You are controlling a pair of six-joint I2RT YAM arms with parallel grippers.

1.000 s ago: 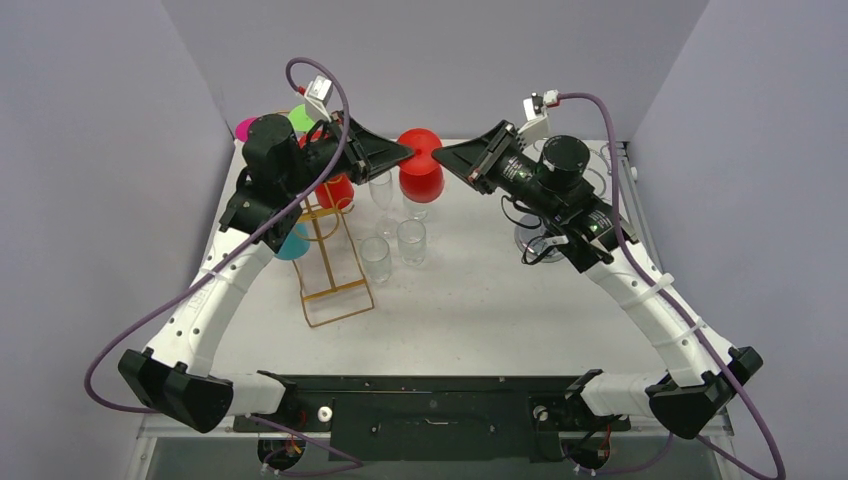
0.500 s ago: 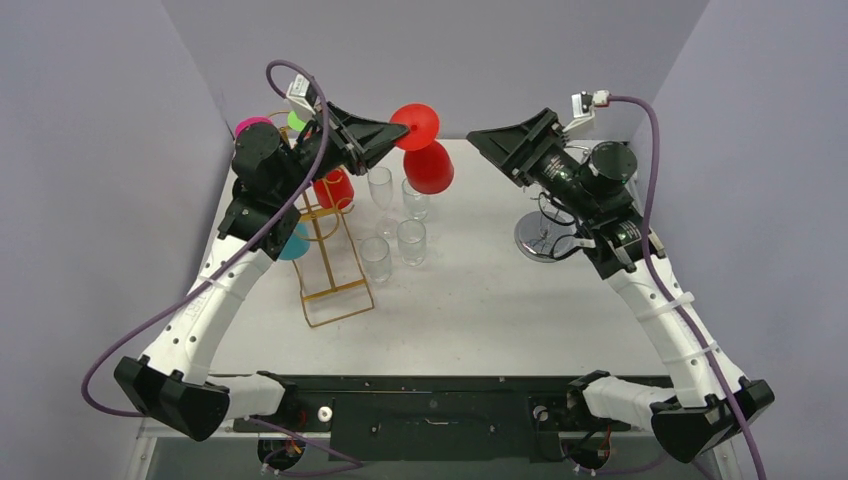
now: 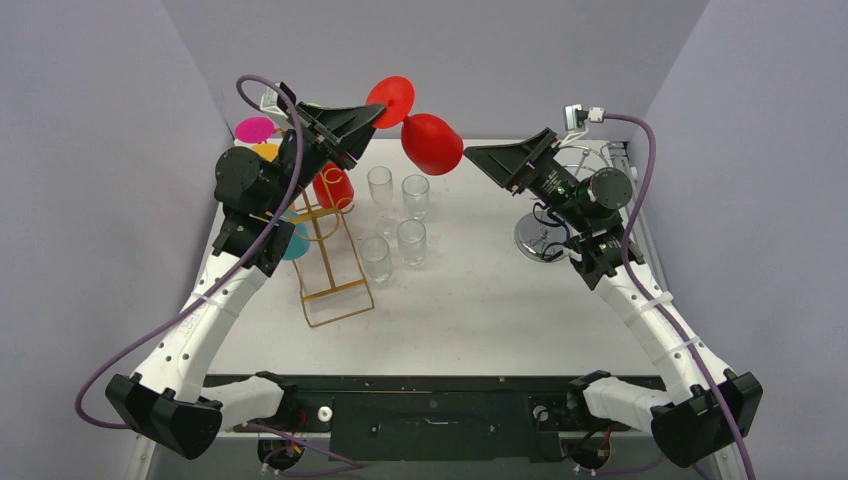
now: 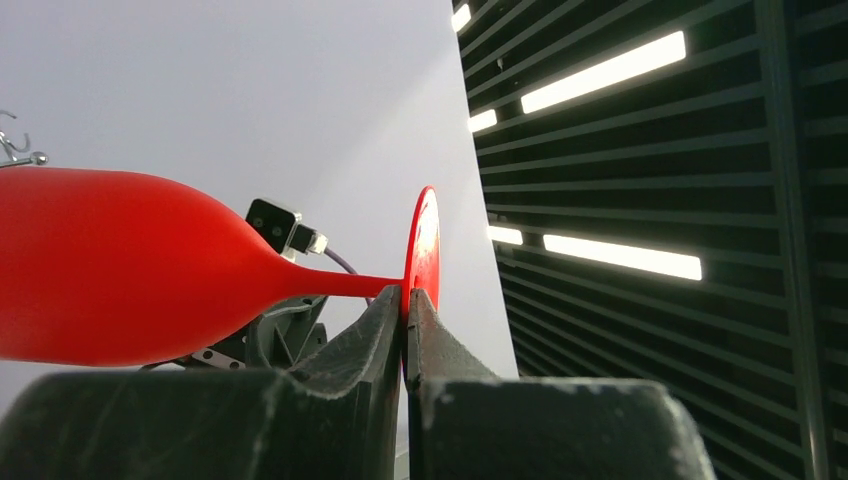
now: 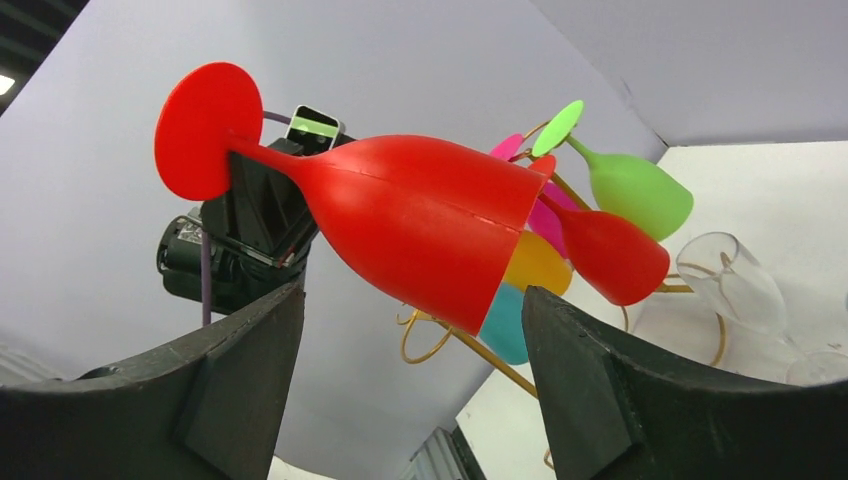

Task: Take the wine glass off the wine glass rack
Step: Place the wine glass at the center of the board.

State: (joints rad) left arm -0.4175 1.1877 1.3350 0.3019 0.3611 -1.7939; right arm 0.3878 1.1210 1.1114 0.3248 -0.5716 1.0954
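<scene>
Top centre, the left claw pinches the wine glass by its foot; the right claw gapes wide nearby. It should carry slowly, level, clear of the rack.

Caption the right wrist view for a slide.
Open right hand frames a tilted red wine glass, colored glasses on the gold rack behind.

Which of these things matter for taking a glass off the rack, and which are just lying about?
In the job: red wine glass, held by the foot in the left gripper; open right gripper; gold wire rack.
Lying about: clear glasses; silver stand; other coloured glasses on rack.
</scene>
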